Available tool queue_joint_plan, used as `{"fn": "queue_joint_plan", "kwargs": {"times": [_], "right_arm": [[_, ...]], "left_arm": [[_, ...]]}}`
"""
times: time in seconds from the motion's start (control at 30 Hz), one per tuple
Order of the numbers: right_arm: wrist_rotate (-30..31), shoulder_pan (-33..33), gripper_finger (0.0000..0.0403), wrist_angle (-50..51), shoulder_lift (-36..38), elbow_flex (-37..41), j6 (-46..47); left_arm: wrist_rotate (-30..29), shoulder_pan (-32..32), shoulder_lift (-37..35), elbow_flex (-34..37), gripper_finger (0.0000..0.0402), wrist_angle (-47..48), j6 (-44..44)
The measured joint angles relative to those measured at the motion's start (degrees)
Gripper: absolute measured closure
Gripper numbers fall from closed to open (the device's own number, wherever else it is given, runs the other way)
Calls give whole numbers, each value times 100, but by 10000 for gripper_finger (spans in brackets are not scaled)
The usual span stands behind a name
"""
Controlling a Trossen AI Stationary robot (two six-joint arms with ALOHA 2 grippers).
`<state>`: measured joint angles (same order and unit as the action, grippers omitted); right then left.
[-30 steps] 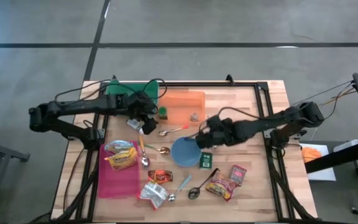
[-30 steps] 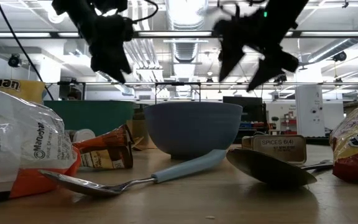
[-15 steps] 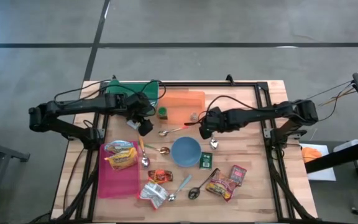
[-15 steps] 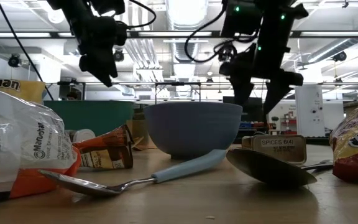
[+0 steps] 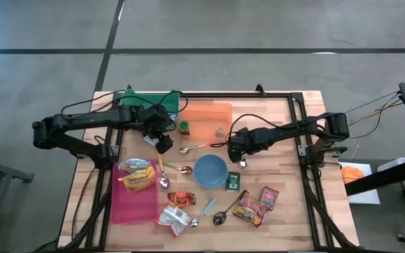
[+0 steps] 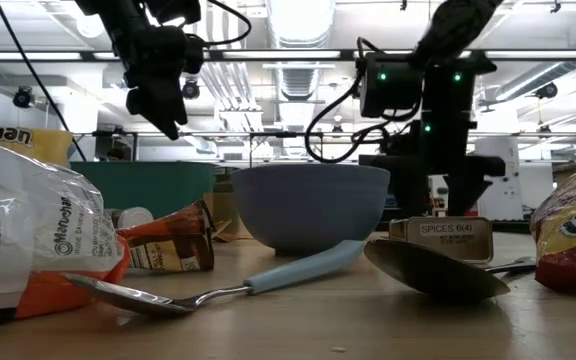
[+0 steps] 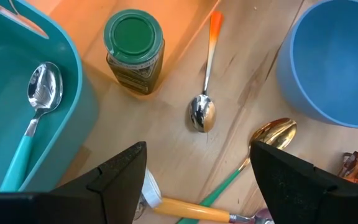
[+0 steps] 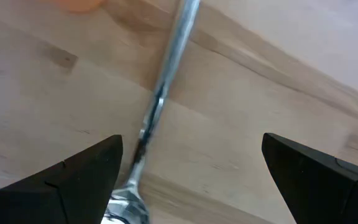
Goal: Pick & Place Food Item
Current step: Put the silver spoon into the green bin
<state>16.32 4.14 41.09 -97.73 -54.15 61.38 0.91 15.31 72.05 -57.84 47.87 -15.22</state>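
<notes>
Right wrist view settles the matter: a silver spoon (image 8: 160, 93) lies on the wooden surface (image 8: 260, 74) between the fingers of the right gripper (image 8: 191, 140), whose jaws stand wide with nothing in them. The spoon's handle runs roughly crosswise to the line on which the fingers would close, tilted a little, and sits off-centre, nearer one finger than the other.

In the high view the right gripper (image 5: 235, 150) hangs low just beside the blue bowl (image 5: 210, 171), and the spoon (image 5: 242, 162) shows at its side toward the table's front. This is cutlery, not food; the food things lie elsewhere. The spice jar (image 5: 184, 128) stands in the orange tray (image 5: 209, 112), and the snack packet (image 5: 250, 209) lies nearer the front edge.

The left gripper (image 5: 164, 143) hovers empty, jaws parted, near the jar, so the right arm is clearly the closer one to the spoon. A small sideways correction would probably centre the handle before closing.
</notes>
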Motion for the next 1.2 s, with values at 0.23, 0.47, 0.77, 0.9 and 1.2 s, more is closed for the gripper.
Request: {"fn": "queue_joint_plan", "kwargs": {"times": [0.23,0.47,0.77,0.9,1.2], "right_arm": [[-17,6,23,-126,0,4,-1],[-38,4,24,-163,0,17,111],[-52,4,121,-311,-179,28,164],[-35,4,179,-363,-319,1,109],[-80,7,297,-368,-404,-112,-152]], "left_arm": [[0,0,0,0,112,-17,39],[0,0,0,0,112,-24,39],[2,0,2,0,112,-24,39],[1,0,2,0,112,-25,36],[1,0,2,0,112,-26,36]]}}
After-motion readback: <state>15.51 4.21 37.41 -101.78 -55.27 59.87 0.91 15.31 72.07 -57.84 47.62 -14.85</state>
